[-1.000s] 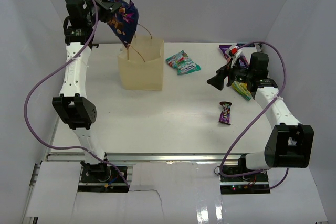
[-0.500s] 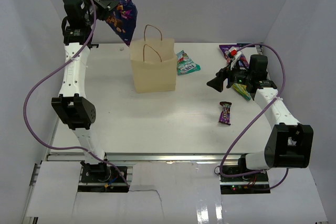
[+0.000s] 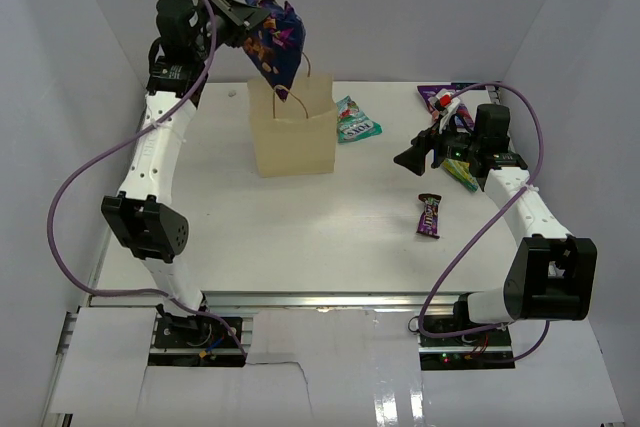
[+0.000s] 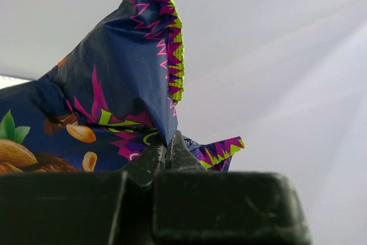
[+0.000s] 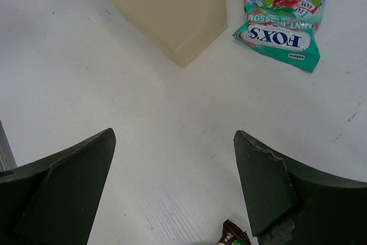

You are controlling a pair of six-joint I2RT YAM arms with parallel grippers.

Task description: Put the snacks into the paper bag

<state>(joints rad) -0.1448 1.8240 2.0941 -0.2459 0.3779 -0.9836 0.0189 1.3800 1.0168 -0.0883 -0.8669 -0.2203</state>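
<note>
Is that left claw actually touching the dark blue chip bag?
Touching. The left wrist view shows the left gripper pinched shut on the dark blue chip bag at its crimped edge.

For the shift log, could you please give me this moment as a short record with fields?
left gripper: shut on the chip bag, raised
chip bag: hanging, seemingly above the paper bag's mouth
paper bag: upright on the table
right gripper: open, empty, well above the table
loose snacks: teal pouch beside the paper bag; candy bar lying apart
</note>
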